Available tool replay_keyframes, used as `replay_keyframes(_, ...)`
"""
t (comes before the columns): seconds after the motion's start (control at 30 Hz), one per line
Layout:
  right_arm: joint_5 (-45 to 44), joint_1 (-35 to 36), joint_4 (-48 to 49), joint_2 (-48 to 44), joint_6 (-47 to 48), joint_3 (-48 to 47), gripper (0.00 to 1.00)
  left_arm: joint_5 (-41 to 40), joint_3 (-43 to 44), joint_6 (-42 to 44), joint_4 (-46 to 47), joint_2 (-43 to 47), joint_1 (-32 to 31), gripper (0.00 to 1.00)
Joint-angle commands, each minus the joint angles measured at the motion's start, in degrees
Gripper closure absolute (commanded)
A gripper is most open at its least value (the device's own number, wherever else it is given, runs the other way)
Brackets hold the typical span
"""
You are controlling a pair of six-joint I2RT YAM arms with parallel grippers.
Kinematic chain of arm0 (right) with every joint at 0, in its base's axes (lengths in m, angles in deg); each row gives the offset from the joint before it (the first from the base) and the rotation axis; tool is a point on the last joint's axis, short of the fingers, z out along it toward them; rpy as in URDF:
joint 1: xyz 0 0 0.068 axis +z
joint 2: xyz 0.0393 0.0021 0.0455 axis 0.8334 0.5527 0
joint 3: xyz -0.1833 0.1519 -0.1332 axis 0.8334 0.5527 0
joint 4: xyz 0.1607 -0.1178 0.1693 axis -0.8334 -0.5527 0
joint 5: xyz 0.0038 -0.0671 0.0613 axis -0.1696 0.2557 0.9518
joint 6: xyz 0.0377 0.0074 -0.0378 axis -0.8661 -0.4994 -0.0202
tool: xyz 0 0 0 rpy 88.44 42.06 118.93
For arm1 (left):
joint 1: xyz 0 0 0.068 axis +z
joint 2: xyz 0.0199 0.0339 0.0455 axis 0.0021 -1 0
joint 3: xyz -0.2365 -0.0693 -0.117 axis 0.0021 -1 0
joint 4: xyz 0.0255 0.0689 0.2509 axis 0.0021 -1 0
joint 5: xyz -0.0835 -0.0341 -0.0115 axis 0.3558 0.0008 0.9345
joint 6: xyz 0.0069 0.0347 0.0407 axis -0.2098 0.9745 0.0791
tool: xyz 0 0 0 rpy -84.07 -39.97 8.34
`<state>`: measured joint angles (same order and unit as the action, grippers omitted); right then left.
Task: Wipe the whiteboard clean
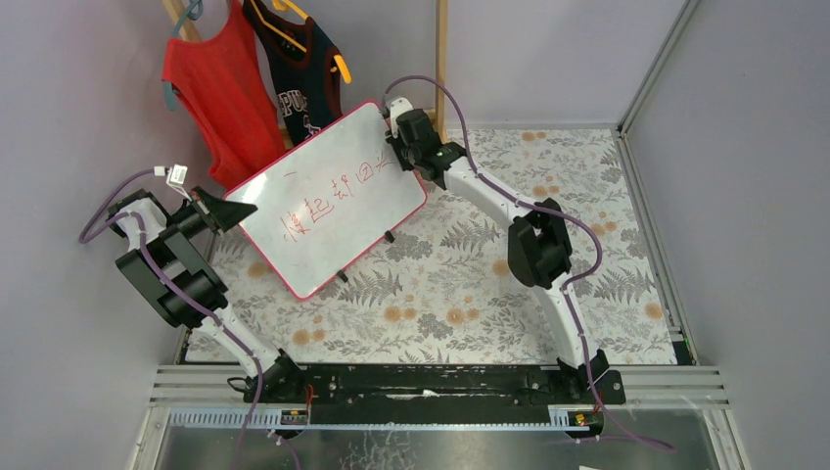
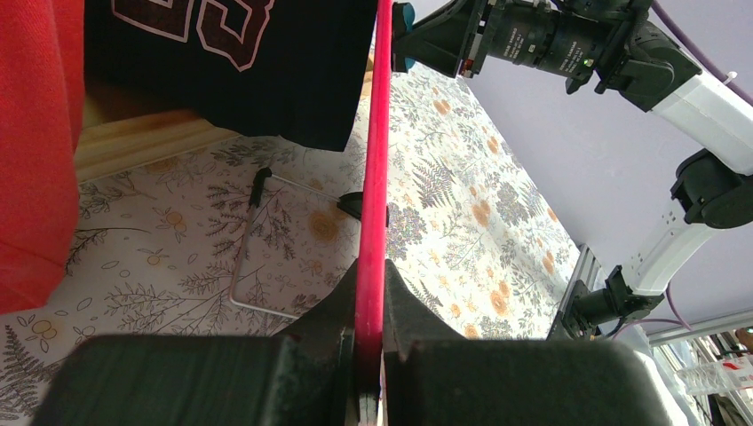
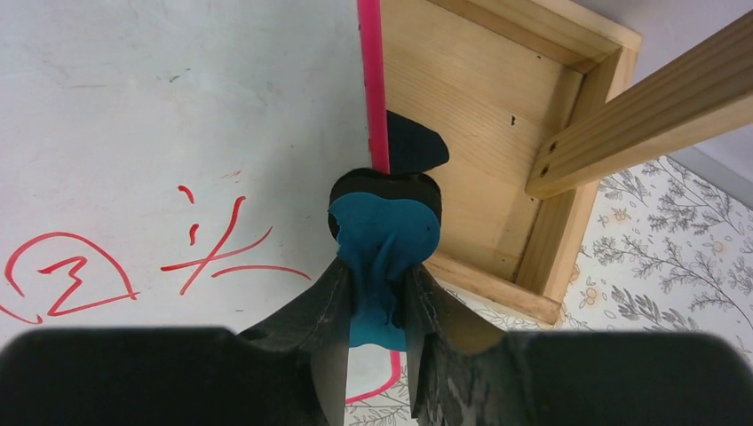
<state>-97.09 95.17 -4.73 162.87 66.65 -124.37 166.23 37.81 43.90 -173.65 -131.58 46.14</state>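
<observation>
The whiteboard [image 1: 338, 196] stands tilted on the floral table and carries a row of red marker writing [image 1: 333, 201]. My left gripper [image 1: 223, 211] is shut on the board's pink-red frame at its left edge; in the left wrist view the frame [image 2: 377, 169] runs edge-on between the jaws of that gripper [image 2: 370, 297]. My right gripper [image 1: 403, 147] is at the board's upper right edge, shut on a blue eraser [image 3: 386, 235] with a black pad. The eraser sits at the frame, right of the red strokes [image 3: 217, 248] on the whiteboard [image 3: 133, 106].
A red jersey [image 1: 220, 88] and a dark jersey [image 1: 299, 78] hang behind the board beside a wooden post [image 1: 441, 69]. A wooden base frame [image 3: 479, 133] lies right of the eraser. The board's wire stand [image 2: 253, 253] rests on the tablecloth [image 1: 470, 284].
</observation>
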Motion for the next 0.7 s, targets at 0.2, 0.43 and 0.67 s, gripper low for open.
replay_keyframes(0.2, 6.54, 0.12, 6.62, -2.95, -1.54, 1.85, 1.0, -6.33, -0.35, 3.06, 1.58, -1.61, 0.67, 1.0)
replay_keyframes(0.43, 12.45, 0.75, 9.05, -5.05, -3.85, 4.7, 1.0, -6.2, -0.39, 3.15, 1.58, -1.68, 0.64, 1.0)
replay_keyframes(0.67, 15.8, 3.73, 10.84, -7.68, -3.73, 7.49, 1.0, -6.37, -0.63, 3.28, 1.58, -1.56, 0.56, 1.0)
